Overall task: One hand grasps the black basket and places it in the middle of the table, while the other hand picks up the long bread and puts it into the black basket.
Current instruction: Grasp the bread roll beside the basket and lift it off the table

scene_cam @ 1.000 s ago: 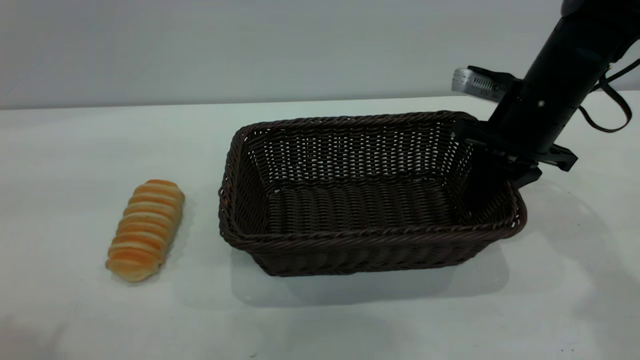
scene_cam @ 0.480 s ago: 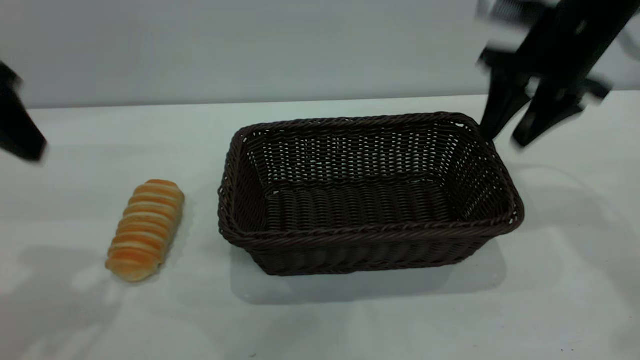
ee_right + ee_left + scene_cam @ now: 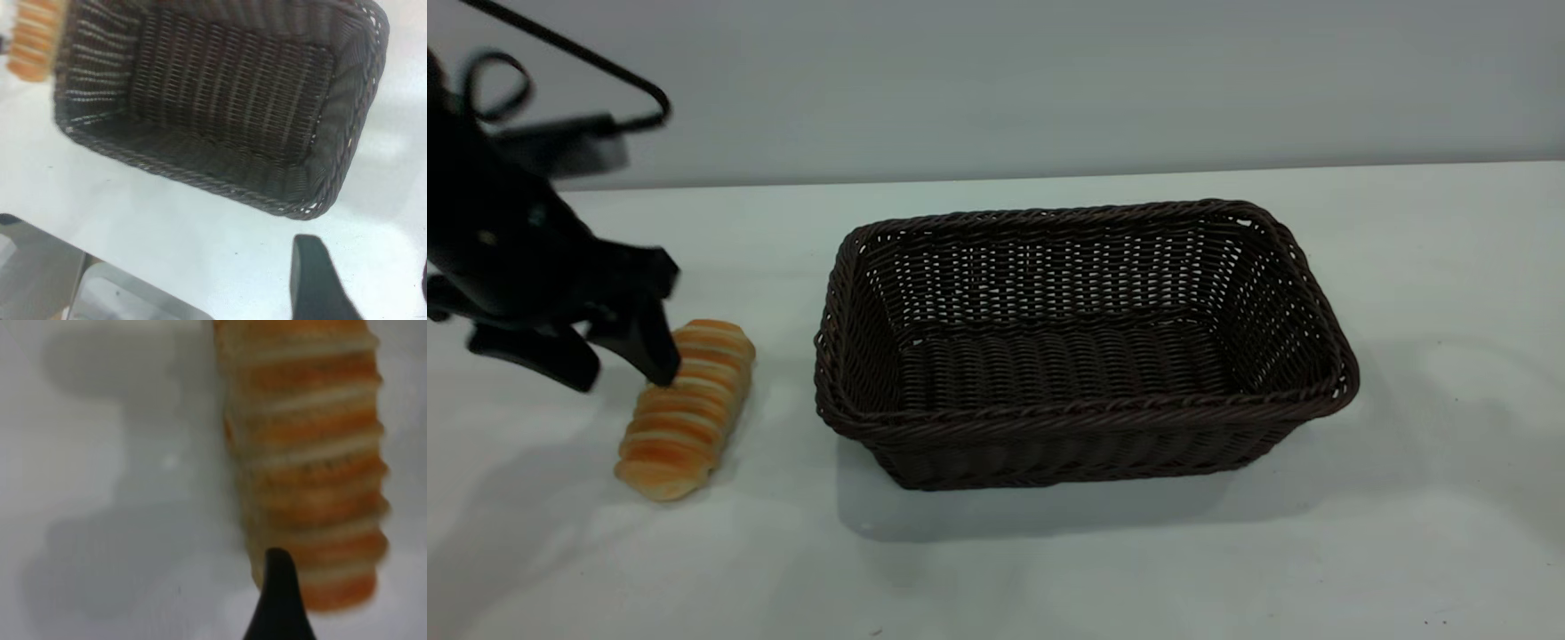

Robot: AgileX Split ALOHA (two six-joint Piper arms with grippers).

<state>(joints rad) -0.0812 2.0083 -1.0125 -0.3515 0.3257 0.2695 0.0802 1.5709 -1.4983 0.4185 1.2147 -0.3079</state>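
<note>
White-grey tabletop (image 3: 1049, 578) runs back to a plain pale wall, and on it the left gripper (image 3: 627, 364) hangs low over the far half of the long bread (image 3: 685, 409). Its two black fingers are spread: the one nearer the black basket (image 3: 1085, 342) comes down with its tip at the top of the roll, close to the roll's far end, while the other finger sits off the roll's outer side, clear of the crust. Whether the inner tip actually touches the bread cannot be told. From the left wrist view only one dark fingertip (image 3: 280, 600) shows, lying over the edge of the striped roll (image 3: 310, 460), with bare table (image 3: 100, 520) on its other side. The bread lies flat, lengthwise toward the camera, just below and slightly basketward of the gripper. Beyond the bread, on the side away from the arm, the basket stands upright and empty, near the roll but not touching it. In the right wrist view the right gripper (image 3: 373, 280) hangs above the table beside the wicker basket (image 3: 220, 107), its fingers parted and holding nothing; the exterior view does not show this arm
</note>
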